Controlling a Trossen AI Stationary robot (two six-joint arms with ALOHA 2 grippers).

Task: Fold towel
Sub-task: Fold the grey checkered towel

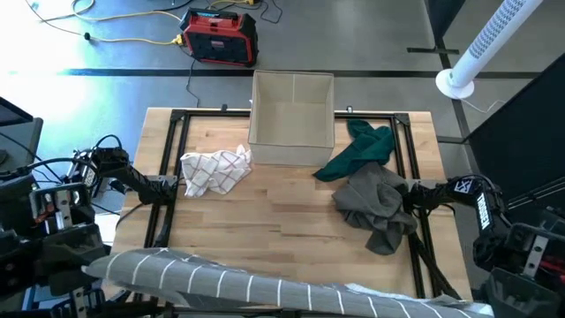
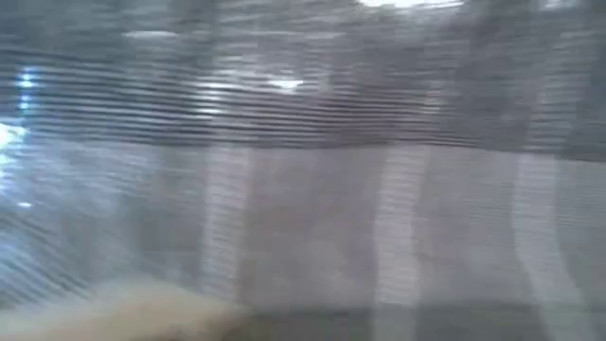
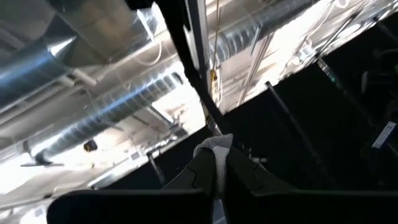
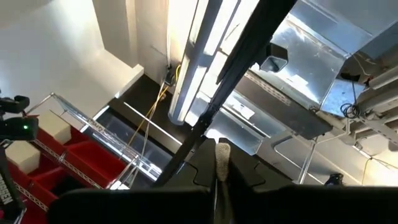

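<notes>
We hold one grey striped towel (image 1: 265, 284) stretched along the bottom of the high view. It looks soft, light and floppy, so we think corners are the best places to hold. Our left gripper (image 3: 214, 171) is pinched on one white bit, and our right gripper (image 4: 222, 163) on another. We count four cloths: this towel, a checked one (image 1: 214, 170), a green one (image 1: 360, 150), a grey one (image 1: 378, 205). One box (image 1: 292, 119) sits at top middle.
</notes>
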